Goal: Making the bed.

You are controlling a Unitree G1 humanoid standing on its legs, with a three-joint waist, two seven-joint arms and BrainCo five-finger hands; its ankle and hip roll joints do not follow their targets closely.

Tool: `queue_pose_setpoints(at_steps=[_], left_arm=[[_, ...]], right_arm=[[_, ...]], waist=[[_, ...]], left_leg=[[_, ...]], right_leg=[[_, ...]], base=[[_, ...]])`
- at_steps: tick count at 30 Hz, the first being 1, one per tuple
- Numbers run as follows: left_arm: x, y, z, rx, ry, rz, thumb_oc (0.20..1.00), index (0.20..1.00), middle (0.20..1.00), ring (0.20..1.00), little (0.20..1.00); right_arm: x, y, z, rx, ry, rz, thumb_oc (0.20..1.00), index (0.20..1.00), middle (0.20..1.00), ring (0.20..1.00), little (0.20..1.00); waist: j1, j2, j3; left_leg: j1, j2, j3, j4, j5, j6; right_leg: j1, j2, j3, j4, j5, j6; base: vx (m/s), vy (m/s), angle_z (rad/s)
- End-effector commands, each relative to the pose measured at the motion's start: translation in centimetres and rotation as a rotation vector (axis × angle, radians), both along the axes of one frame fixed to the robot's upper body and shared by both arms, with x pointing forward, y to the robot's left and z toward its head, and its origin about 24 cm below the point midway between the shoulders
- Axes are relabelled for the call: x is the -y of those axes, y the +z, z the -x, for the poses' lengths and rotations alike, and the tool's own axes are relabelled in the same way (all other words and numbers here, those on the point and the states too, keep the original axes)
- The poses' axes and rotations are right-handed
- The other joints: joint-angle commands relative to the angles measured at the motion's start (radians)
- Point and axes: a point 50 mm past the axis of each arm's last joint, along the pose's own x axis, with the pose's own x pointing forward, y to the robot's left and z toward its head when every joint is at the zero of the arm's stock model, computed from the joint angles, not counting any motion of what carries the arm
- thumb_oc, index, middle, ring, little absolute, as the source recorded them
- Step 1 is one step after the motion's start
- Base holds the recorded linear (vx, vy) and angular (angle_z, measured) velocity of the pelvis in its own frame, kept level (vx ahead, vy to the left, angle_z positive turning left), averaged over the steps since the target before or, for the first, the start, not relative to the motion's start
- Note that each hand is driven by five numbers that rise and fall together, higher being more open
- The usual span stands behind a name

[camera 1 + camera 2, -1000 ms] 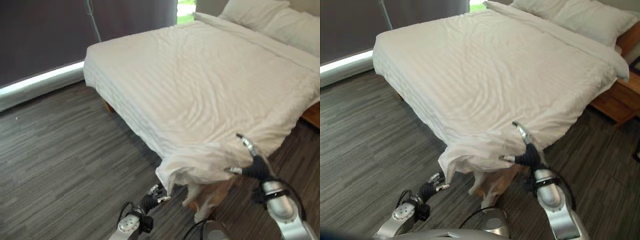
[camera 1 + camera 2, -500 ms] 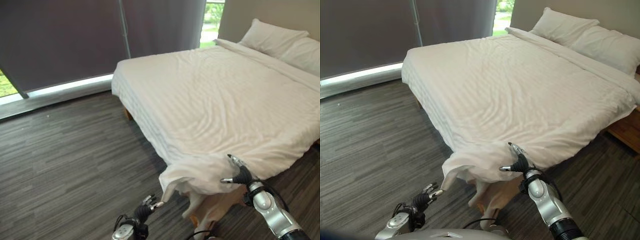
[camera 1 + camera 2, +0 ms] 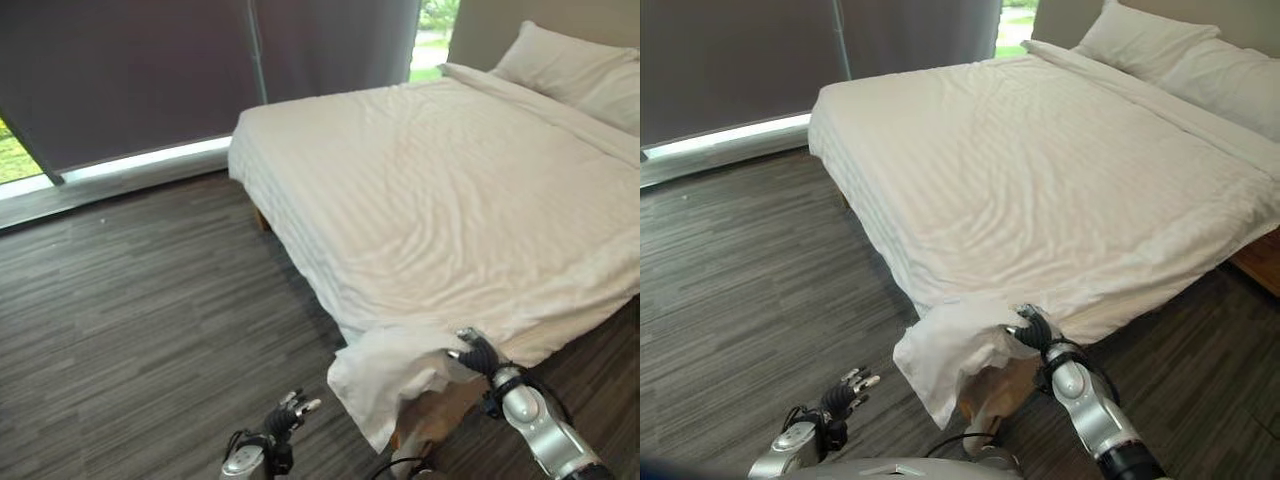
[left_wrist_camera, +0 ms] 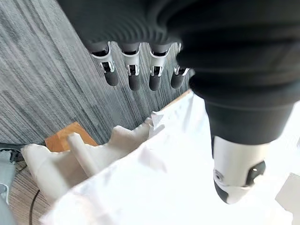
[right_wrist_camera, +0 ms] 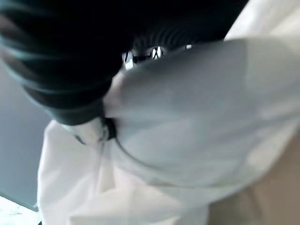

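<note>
Head views: a white duvet [image 3: 450, 200] covers the bed [image 3: 890, 235]; its near corner hangs toward the floor [image 3: 150, 300]. The right hand [image 3: 1032, 328] grips that corner. Left wrist view: the left hand [image 4: 136, 77] hangs open, fingers relaxed. Right wrist view: white cloth bunches against the right hand's fingers [image 5: 154, 51].

Bed [image 3: 300, 215]: duvet [image 3: 450, 190] is showing off-white with a faint woven stripe. Pillows [image 3: 575, 70] are showing plain white. Bed frame [image 3: 1012, 388] is showing orange-brown wood. Floor [image 3: 140, 300] is showing dark grey streaked planks. Curtain [image 3: 130, 70] is showing dark purple-grey. Both robot hands, left [image 3: 290, 410] and right [image 3: 478, 354], are showing silver fingers with dark covers.
</note>
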Motion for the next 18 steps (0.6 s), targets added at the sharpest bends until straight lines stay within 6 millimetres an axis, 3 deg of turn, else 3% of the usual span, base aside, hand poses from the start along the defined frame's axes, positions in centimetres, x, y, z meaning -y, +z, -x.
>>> queue_pose_setpoints(at_steps=[1, 6, 7, 8, 9, 10, 12, 13, 14, 15, 16, 18], left_arm=[[1.1, 1.5, -2.3, 0.12, -0.037, 0.024, 1.0, 1.0, 1.0, 1.0, 1.0], [1.0, 1.8, -2.7, 0.141, -0.025, 0.026, 1.0, 1.0, 1.0, 1.0, 1.0], [1.0, 1.8, -2.7, 0.14, -0.026, 0.026, 1.0, 1.0, 1.0, 1.0, 1.0], [1.0, 1.8, -2.7, 0.14, -0.02, 0.026, 1.0, 1.0, 1.0, 1.0, 1.0], [1.2, 1.7, -2.9, 0.14, -0.016, 0.027, 1.0, 1.0, 1.0, 1.0, 1.0], [1.2, 1.7, -2.9, 0.141, -0.016, 0.026, 1.0, 1.0, 1.0, 1.0, 1.0], [1.9, 1.4, -3.4, 0.123, 0.0, 0.037, 1.0, 1.0, 1.0, 1.0, 1.0], [2.1, 1.3, -3.5, 0.117, -0.001, 0.042, 1.0, 1.0, 1.0, 1.0, 1.0], [2.2, 1.2, -3.6, 0.112, 0.002, 0.047, 1.0, 1.0, 1.0, 1.0, 1.0], [2.1, 1.2, -3.6, 0.114, 0.001, 0.046, 1.0, 1.0, 1.0, 1.0, 1.0], [2.2, 0.9, -3.6, 0.095, 0.003, 0.049, 1.0, 1.0, 1.0, 1.0, 1.0], [2.6, 0.4, -3.6, 0.062, 0.011, 0.072, 1.0, 1.0, 1.0, 1.0, 1.0]], right_arm=[[-3.2, 3.4, -0.9, 0.156, 0.157, -0.159, 0.2, 0.2, 0.2, 0.2, 0.2], [-2.8, 1.8, 2.6, 0.034, 0.143, -0.213, 0.2, 0.2, 0.2, 0.2, 0.2], [-2.8, 1.8, 2.7, 0.033, 0.142, -0.214, 0.746, 0.746, 0.746, 0.746, 0.746], [-2.8, 0.8, 3.5, -0.026, 0.123, -0.23, 1.0, 1.0, 1.0, 1.0, 1.0], [-2.4, -1.5, 4.9, -0.138, 0.085, -0.219, 1.0, 1.0, 1.0, 1.0, 1.0], [-2.4, -1.5, 4.9, -0.137, 0.085, -0.219, 1.0, 1.0, 1.0, 1.0, 1.0], [-0.5, -8.9, 9.3, -0.484, -0.151, -0.149, 1.0, 1.0, 1.0, 1.0, 1.0], [0.1, -10.8, 11.0, -0.592, -0.257, -0.161, 1.0, 1.0, 1.0, 1.0, 1.0], [0.6, -12.2, 12.5, -0.672, -0.365, -0.181, 1.0, 1.0, 1.0, 1.0, 1.0], [0.6, -12.2, 12.4, -0.669, -0.365, -0.183, 1.0, 1.0, 1.0, 1.0, 1.0], [1.1, -13.2, 13.3, -0.731, -0.488, -0.215, 1.0, 1.0, 1.0, 1.0, 1.0], [2.5, -15.0, 17.3, -0.933, -0.761, -0.208, 1.0, 1.0, 1.0, 1.0, 1.0]], waist=[[-0.008, 0.014, 0.049], [-0.04, 0.016, 0.06], [-0.039, 0.016, 0.059], [-0.046, 0.017, 0.062], [-0.05, 0.017, 0.065], [-0.051, 0.017, 0.065], [-0.056, 0.021, 0.065], [-0.055, 0.023, 0.064], [-0.054, 0.023, 0.063], [-0.053, 0.023, 0.064], [-0.051, 0.025, 0.061], [-0.04, 0.036, 0.054]], left_leg=[[-0.02, -0.037, -0.05, 0.007, 0.005, 0.072], [-0.022, -0.04, -0.037, 0.007, 0.002, 0.074], [-0.022, -0.04, -0.037, 0.007, 0.002, 0.074], [-0.022, -0.041, -0.034, 0.007, 0.002, 0.074], [-0.022, -0.043, -0.032, 0.007, 0.0, 0.074], [-0.022, -0.043, -0.032, 0.007, 0.0, 0.074], [-0.019, -0.05, -0.033, 0.007, -0.007, 0.075], [-0.02, -0.051, -0.034, 0.007, -0.007, 0.075], [-0.02, -0.052, -0.036, 0.007, -0.007, 0.075], [-0.02, -0.052, -0.036, 0.007, -0.007, 0.075], [-0.018, -0.054, -0.039, 0.007, -0.009, 0.076], [-0.012, -0.059, -0.044, 0.007, -0.014, 0.078]], right_leg=[[0.068, -0.021, 0.002, 0.112, -0.034, 0.06], [0.045, -0.023, 0.016, 0.127, -0.03, 0.063], [0.044, -0.023, 0.016, 0.128, -0.031, 0.063], [0.042, -0.023, 0.018, 0.129, -0.03, 0.063], [0.038, -0.023, 0.02, 0.129, -0.033, 0.063], [0.038, -0.023, 0.02, 0.129, -0.033, 0.063], [0.04, -0.022, 0.019, 0.121, -0.031, 0.062], [0.042, -0.022, 0.018, 0.117, -0.031, 0.061], [0.044, -0.022, 0.016, 0.115, -0.031, 0.061], [0.044, -0.022, 0.016, 0.114, -0.031, 0.061], [0.047, -0.022, 0.016, 0.111, -0.03, 0.059], [0.063, -0.024, 0.008, 0.101, -0.031, 0.06]], base=[[-0.01, 0.052, -0.2], [0.01, 0.032, -0.09], [0.0, 0.024, -0.16], [0.01, 0.04, -0.19], [0.01, 0.04, -0.16], [0.01, 0.059, -0.06], [0.04, 0.047, -0.03], [0.05, 0.021, -0.02], [0.0, 0.0, 0.0], [0.04, 0.009, 0.02], [0.05, 0.011, 0.03], [0.09, 0.025, 0.06]])
